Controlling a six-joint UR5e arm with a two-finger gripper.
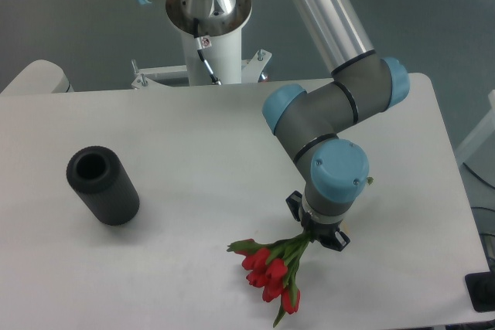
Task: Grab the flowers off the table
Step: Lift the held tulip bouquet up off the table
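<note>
- Closest to the camera, the small bunch of red tulip buds with green leaves and tied green stems (272, 274) hung out toward the front edge of the large flat white matte tabletop (193, 152), right of its middle, buds fanned down and to the left.
- Whether the buds touched the tabletop or hung just above it, the view could not settle.
- The stems ran up and to the right, straight into the black two-finger gripper (319, 230), and there it was: jaws closed on the flower stems, gripping the bunch just above the leaves.
- Directly over the gripper sat the grey wrist with its round blue cap (338, 178), hiding the far ends of the stems.
- Well apart to the left, near the tabletop's left edge, the black hollow cylinder (102, 185) stood upright, its open mouth facing up and toward the camera.
- Further back, the grey elbow joints with blue caps (332, 106) reached over the far right part of the tabletop.
- Beyond the far edge, the white pedestal (210, 36) carried the arm's base.
</note>
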